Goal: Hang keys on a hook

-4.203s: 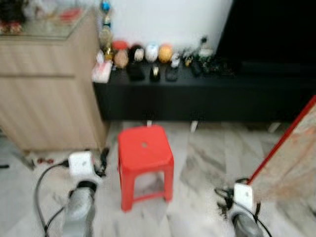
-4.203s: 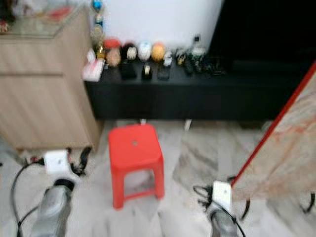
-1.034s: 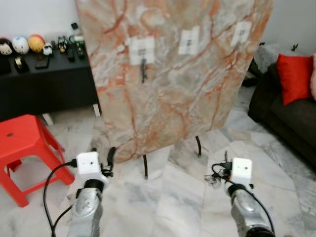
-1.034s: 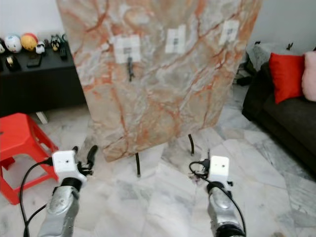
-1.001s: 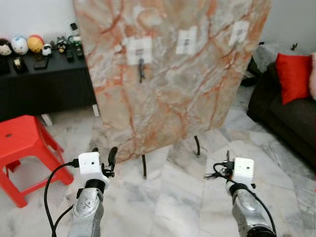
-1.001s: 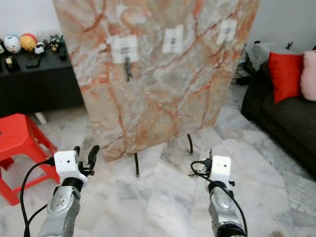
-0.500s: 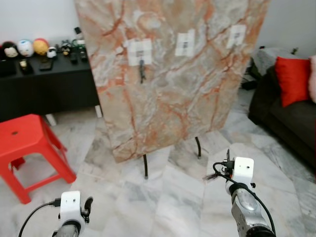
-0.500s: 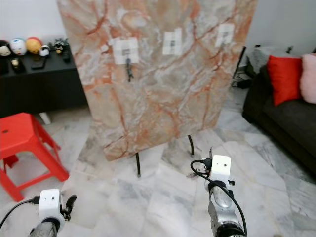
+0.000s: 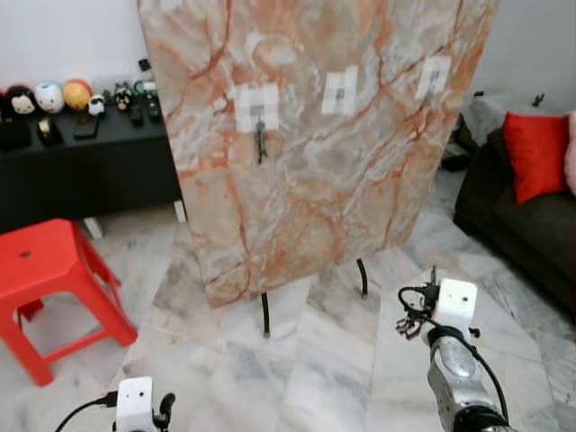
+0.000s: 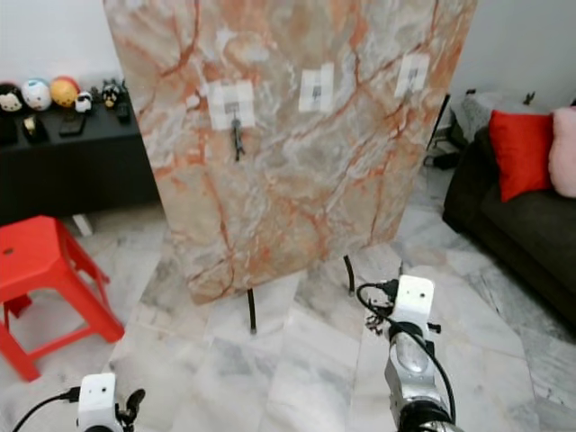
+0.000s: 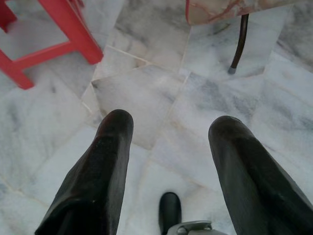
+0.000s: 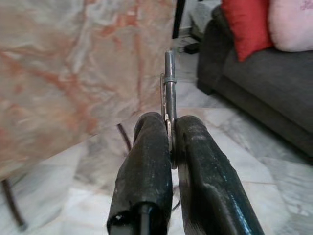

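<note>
Right wrist view: the right gripper (image 12: 168, 132), two long black fingers pressed together on a thin silver key ring with metal key (image 12: 168, 83), which stands up past the fingertips, edge-on.

Left eye view: the same gripper (image 9: 421, 310) held low, right of centre, well apart from the tall orange-veined marble-pattern board on thin black legs (image 9: 315, 180). Three white adhesive hook pads sit across its upper face: left pad (image 9: 256, 106), already carrying a dark hanging item; middle pad (image 9: 340, 91); right pad (image 9: 433, 76).

Step in hand, as judged: carrying the keys to a free hook. It is done well by raising the arm to pad height, closing in squarely, keeping the ring vertical and releasing only once the ring sits over the hook.

Left wrist view: the left gripper (image 11: 168, 127), fingers spread apart, empty, hanging over grey-veined marble floor tiles (image 11: 146, 93) near a red plastic stool (image 11: 63, 34).

Difference between views: the wrist camera shows the grip on the key; the head cameras show hook positions.
</note>
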Available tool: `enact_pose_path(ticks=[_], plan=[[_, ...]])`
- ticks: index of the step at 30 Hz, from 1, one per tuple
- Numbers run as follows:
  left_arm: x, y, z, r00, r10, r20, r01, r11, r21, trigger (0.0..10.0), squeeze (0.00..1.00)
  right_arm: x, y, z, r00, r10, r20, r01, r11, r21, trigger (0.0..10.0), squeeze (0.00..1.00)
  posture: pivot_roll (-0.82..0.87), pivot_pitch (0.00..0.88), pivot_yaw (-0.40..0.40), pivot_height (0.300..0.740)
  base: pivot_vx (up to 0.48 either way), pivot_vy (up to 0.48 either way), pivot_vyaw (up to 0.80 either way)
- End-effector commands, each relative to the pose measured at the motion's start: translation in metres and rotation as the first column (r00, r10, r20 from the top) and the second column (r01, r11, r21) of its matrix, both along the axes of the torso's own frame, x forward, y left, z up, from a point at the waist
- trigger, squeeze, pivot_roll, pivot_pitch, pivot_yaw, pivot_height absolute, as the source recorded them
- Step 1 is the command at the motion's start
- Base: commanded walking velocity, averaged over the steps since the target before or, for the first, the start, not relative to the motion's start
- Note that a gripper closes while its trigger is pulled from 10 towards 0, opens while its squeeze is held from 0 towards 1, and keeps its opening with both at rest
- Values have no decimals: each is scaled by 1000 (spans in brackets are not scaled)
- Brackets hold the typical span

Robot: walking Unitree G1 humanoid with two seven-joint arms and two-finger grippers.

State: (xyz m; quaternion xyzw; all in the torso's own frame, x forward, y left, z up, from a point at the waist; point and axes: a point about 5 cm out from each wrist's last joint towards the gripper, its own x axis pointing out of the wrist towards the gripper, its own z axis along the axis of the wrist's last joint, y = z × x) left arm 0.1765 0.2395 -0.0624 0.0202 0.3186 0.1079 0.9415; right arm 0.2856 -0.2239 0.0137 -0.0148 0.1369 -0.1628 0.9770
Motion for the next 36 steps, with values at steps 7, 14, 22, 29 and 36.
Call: enact_pose_path(ticks=[7, 14, 22, 29, 36], plan=[[-1, -2, -2, 1000, -8, -14, 8, 1000, -4, 10000, 0, 6, -1, 7, 999, -15, 35, 16, 1000, -9, 10000, 0, 5, 0, -76, 740, 402, 0, 0], [-4, -2, -4, 1000, -2, -22, 2, 1000, -7, 10000, 0, 7, 1, 8, 999, -8, 38, 9, 1000, -10, 10000, 0, 7, 0, -77, 740, 407, 0, 0], [-2, -5, -4, 1000, -6, -14, 6, 1000, -13, 10000, 0, 9, 3, 9, 999, 11, 44, -10, 1000, -16, 10000, 0, 7, 0, -78, 740, 406, 0, 0], [-3, -8, -6, 1000, -8, -21, 8, 1000, -19, 10000, 0, 11, 8, 13, 996, 65, 68, -61, 997, -53, 10000, 0, 5, 0, -79, 740, 56, 0, 343], [-7, -8, -9, 999, -5, -41, 4, 1000, -26, 10000, 0, 13, 13, 16, 992, 95, 85, -90, 994, -61, 10000, 0, 6, 0, -81, 740, 0, 0, 800]])
